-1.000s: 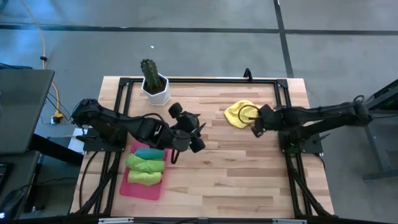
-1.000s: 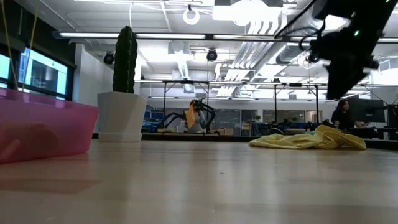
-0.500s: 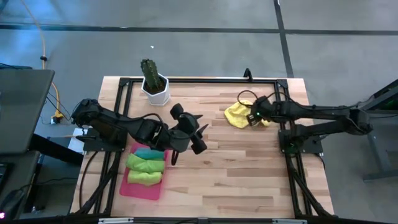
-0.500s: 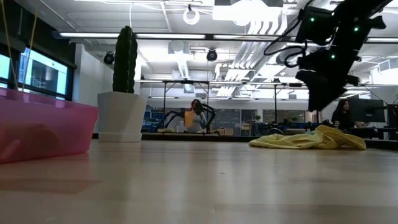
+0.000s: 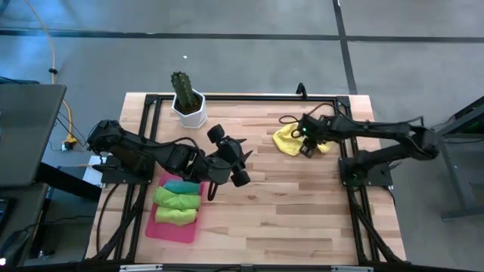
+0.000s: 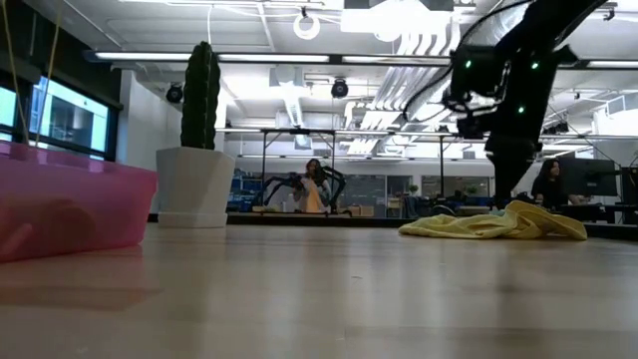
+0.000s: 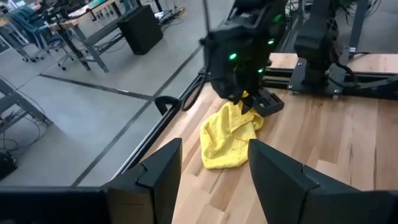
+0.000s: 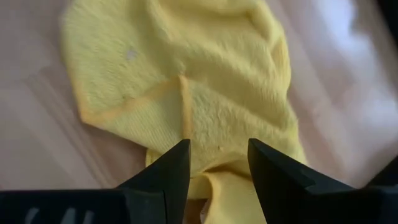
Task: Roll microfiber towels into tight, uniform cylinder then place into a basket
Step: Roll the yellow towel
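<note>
A crumpled yellow towel (image 5: 287, 138) (image 8: 205, 93) lies flat on the wood at the table's far right. My right gripper (image 5: 305, 145) (image 8: 217, 168) stands open right over its right part, fingers pointing steeply down. The pink basket (image 5: 153, 227) sits at the near left. It holds a teal (image 5: 181, 187), a green (image 5: 178, 200) and a lime green (image 5: 175, 215) rolled towel side by side. My left gripper (image 5: 239, 162) (image 7: 214, 180) hangs open and empty above the table's middle, pointing toward the yellow towel (image 7: 227, 137). My right gripper stands open over the yellow towel's right part (image 8: 217, 124), coming from above. In the low view its fingers (image 6: 501, 194) reach down to the cloth's top. I cannot tell whether the tips touch the cloth.
A cactus in a white pot (image 5: 187, 104) stands at the far left. Black frame rails (image 5: 242, 97) run along the table's edges. Bare wood lies between the basket and the yellow towel and along the near edge. People sit in the room beyond.
My right gripper has swung toward the table's far edge and a little left, from beside the yellow towel to over it. It has sunk and rolled about its own axis. The towel has lain still.
</note>
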Available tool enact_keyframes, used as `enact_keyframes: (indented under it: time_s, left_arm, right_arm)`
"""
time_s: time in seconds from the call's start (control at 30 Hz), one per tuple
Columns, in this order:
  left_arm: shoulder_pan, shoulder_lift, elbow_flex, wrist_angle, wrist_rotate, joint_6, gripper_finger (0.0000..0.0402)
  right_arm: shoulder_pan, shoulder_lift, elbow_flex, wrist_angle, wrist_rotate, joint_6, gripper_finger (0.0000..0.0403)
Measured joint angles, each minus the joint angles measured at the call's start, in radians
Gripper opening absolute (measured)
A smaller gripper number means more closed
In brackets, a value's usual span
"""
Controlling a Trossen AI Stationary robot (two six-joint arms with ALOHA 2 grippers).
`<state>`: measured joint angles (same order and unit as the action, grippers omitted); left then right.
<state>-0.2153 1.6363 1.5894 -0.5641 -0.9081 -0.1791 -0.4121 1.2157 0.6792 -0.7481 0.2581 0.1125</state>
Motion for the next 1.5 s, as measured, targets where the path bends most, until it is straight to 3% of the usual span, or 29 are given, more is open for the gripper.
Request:
enact_keyframes:
  time_s: [0.17, 0.37, 0.5, 0.7, 0.87, 1.07, 1.2, 1.4, 1.5]
  left_arm:
    - [0.000, 0.000, 0.000, -0.019, 0.000, 0.000, 0.0172]
    - [0.000, 0.000, 0.000, -0.034, 0.000, 0.033, 0.0172]
    - [0.000, 0.000, 0.000, -0.049, 0.005, 0.034, 0.0172]
    - [0.000, 0.000, 0.000, -0.060, 0.007, 0.034, 0.0172]
    - [0.000, 0.000, 0.000, -0.068, 0.007, 0.032, 0.0172]
    - [0.000, 0.000, 0.000, -0.068, 0.008, 0.023, 0.0172]
    - [0.000, 0.000, 0.000, -0.068, 0.008, 0.001, 0.0172]
    - [-0.001, 0.000, 0.000, -0.068, 0.008, -0.005, 0.0172]
    - [-0.002, 0.000, 0.000, -0.068, 0.008, -0.015, 0.0172]
  right_arm:
    - [-0.074, 0.135, 0.030, -0.022, -0.090, 0.133, 0.0154]
    - [-0.083, 0.263, 0.036, 0.050, -0.197, 0.151, 0.0154]
    - [-0.031, 0.299, 0.039, 0.114, -0.306, 0.179, 0.0154]
    - [0.101, 0.304, 0.035, 0.297, -0.358, 0.198, 0.0154]
    - [0.182, 0.304, 0.035, 0.370, -0.346, 0.179, 0.0154]
    - [0.242, 0.303, 0.035, 0.373, -0.220, 0.091, 0.0146]
    - [0.259, 0.303, 0.035, 0.373, -0.162, 0.035, 0.0110]
    - [0.258, 0.303, 0.035, 0.372, -0.161, 0.025, 0.0018]
    - [0.258, 0.303, 0.063, 0.323, -0.160, 0.021, 0.0008]
